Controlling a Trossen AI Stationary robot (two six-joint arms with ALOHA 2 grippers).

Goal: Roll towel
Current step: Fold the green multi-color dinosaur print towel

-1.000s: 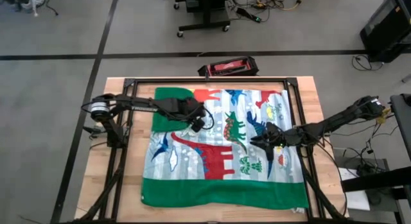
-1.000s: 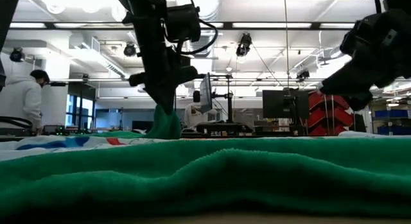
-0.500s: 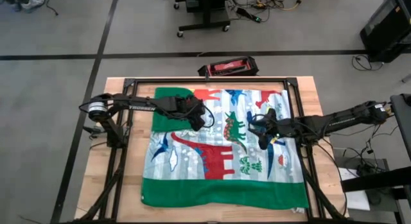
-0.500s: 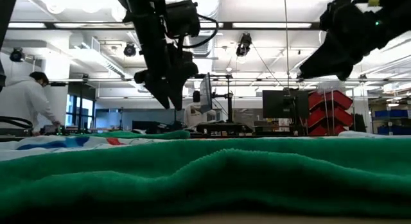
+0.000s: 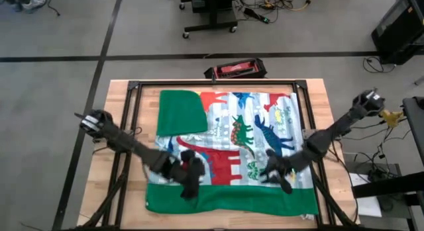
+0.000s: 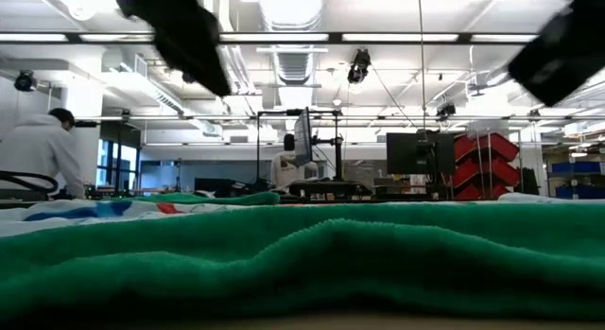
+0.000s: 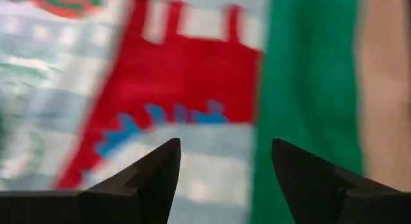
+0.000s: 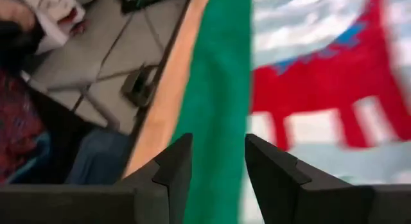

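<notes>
The towel lies spread on the table with its dinosaur print up. Its far-left corner is folded over, green back up, and rests on the print. Its broad green border runs along the near edge and fills the low view. My left gripper hangs open over the near left part, where print meets border. My right gripper is open over the near right part, above the border. Neither touches the cloth.
A black frame rings the towel on the wooden table. A red and black case lies just past the far edge. A person in white stands far off in the room.
My left gripper has let go of the folded green corner, which has dropped flat onto the print. Both grippers have then swung from the towel's middle toward the table's near edge and now hang over the near green border.
</notes>
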